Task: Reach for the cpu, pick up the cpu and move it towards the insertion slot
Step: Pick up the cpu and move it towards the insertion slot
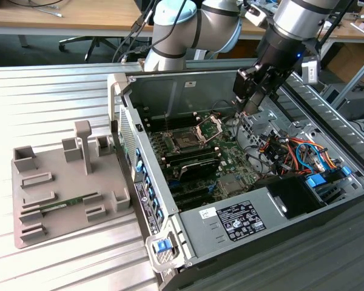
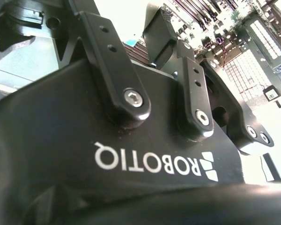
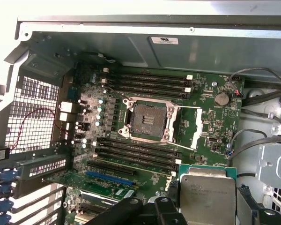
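One cpu (image 3: 207, 196): flat square chip, silvery top, thin green rim, held in claw (image 3: 203, 213) clenched on it, above motherboard (image 3: 210, 122), near insertion slot (image 3: 147, 119) but apart. One slot: dark square socket, silver frame swung open. Beside socket: two banks of long black memory slots (image 3: 136, 152), four each. In exterior view, claw (image 1: 253, 104) hangs inside open computer case (image 1: 170, 91), near socket (image 1: 186, 142).

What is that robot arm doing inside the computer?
The robot arm's gripper is holding a cpu, a flat silvery square chip, gripped between its fingers. It hangs above the open computer case, over the green motherboard. The insertion slot, a dark square socket with its metal frame flipped open, sits empty a little way from the chip. So the chip is picked up but not in its slot yet.
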Available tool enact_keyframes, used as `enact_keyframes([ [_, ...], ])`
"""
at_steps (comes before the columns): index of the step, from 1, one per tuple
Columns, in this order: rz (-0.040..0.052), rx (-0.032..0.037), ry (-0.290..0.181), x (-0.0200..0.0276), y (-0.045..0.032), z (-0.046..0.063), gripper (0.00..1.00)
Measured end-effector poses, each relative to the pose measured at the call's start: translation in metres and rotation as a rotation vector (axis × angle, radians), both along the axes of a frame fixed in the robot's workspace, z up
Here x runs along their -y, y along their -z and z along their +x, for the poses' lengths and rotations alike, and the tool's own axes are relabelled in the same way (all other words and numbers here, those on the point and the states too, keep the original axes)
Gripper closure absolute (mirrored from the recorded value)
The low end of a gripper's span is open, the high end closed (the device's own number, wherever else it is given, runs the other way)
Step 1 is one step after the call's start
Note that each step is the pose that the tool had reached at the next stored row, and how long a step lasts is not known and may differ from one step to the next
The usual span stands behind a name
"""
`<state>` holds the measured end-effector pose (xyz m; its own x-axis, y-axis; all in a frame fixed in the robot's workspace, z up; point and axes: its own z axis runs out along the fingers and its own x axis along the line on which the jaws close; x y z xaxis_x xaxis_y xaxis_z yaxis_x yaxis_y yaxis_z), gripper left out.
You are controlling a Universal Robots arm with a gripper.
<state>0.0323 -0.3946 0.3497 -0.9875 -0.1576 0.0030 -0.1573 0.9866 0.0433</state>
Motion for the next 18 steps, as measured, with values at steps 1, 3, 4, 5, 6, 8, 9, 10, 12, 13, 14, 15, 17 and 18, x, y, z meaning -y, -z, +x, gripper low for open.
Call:
enact_keyframes([
  [1, 0.0, 0.0, 0.0, 0.0, 0.0004, 0.0, 0.45],
  [3, 0.0, 0.0, 0.0, 0.0, 0.0007, -0.0001, 0.45],
  [4, 0.0, 0.0, 0.0, 0.0, 0.001, -0.0001, 0.45],
  [5, 0.0, 0.0, 0.0, 0.0, 0.0012, -0.0001, 0.45],
  [6, 0.0001, 0.0, 0.0, 0.0, 0.0013, 0.0, 0.45],
  [8, 0.0, 0.0, 0.0, 0.0, 0.0015, -0.0002, 0.45],
  [9, 0.0, 0.0001, 0.0, 0.0, 0.0015, -0.0007, 0.45],
  [10, 0.0, 0.0, 0.0, 0.0, 0.0016, -0.0011, 0.45],
  [12, 0.0, 0.0, 0.0, 0.0, 0.0019, -0.0014, 0.45],
  [13, 0.0, 0.0, 0.0, 0.0, 0.0019, -0.0014, 0.45],
  [14, 0.0, 0.0, 0.0, 0.0, 0.0021, -0.0017, 0.45],
  [15, 0.0, 0.0001, 0.0, 0.0, 0.0023, -0.002, 0.45],
  [17, 0.0, 0.0, 0.0, 0.0, 0.0024, -0.0022, 0.45],
  [18, 0.0, 0.0, 0.0, 0.0, 0.0025, -0.0024, 0.45],
])
